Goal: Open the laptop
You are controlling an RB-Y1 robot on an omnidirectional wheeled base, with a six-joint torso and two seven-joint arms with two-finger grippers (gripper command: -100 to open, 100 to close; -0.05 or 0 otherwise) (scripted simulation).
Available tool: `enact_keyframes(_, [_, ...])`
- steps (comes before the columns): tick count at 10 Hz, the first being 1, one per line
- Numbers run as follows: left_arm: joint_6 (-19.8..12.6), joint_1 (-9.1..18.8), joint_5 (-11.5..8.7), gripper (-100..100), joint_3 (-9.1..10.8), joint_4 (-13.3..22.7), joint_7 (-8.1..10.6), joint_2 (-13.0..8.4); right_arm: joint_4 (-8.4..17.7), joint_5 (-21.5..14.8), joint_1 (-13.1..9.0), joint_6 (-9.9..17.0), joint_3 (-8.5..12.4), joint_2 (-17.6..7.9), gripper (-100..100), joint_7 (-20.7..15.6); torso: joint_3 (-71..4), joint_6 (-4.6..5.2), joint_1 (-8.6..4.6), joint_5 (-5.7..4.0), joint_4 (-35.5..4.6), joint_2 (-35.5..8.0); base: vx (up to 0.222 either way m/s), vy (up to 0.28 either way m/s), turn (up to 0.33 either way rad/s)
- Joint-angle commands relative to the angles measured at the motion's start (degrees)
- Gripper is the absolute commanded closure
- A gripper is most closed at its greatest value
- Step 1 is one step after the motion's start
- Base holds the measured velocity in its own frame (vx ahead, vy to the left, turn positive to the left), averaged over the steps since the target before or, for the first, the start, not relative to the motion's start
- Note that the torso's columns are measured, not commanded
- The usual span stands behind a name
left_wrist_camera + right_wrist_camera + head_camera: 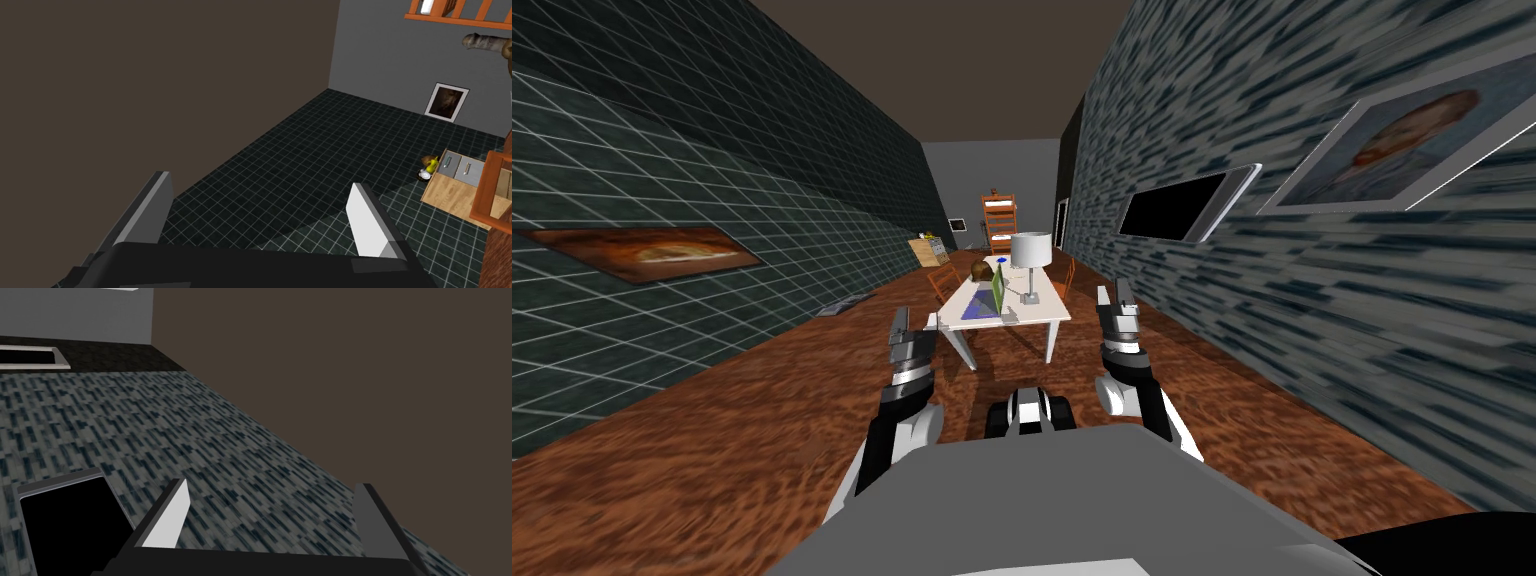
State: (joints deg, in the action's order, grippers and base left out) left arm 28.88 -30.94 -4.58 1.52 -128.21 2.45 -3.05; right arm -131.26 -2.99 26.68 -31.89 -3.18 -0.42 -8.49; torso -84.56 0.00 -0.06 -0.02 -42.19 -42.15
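The laptop (990,298) lies on a white table (1037,310) some way ahead of me, its greenish lid standing partly raised over a bluish base. My left gripper (900,322) is held up in front of my chest, short of the table's near left corner, fingers open and empty. My right gripper (1115,298) is raised likewise by the table's near right corner, also open and empty. In the left wrist view my left gripper (265,215) stands open. In the right wrist view my right gripper (272,508) stands open too.
A white lamp (1030,258) and a brown round object (980,271) share the table. Orange chairs (944,281) flank it. An orange shelf (999,223) and a wooden drawer cabinet (929,250) stand at the far end. Red-brown floor stretches between me and the table.
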Motion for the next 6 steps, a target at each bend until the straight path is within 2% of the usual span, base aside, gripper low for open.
enact_keyframes(1, [-2.7,0.6,0.6,-100,0.6,-0.1,-0.55,-2.9,0.0,0.0,0.0,0.0,0.0,0.0,0,0.0,0.0,0.0,-0.03,-0.01,0.0,0.0,0.046,-0.066,0.008])
enact_keyframes(6, [-9.7,2.3,2.1,-100,2.0,-0.3,-2.04,-5.2,0.0,0.0,0.0,0.0,0.0,0.0,0,0.0,0.0,0.0,0.01,0.0,-0.1,-0.1,0.051,-0.068,0.009])
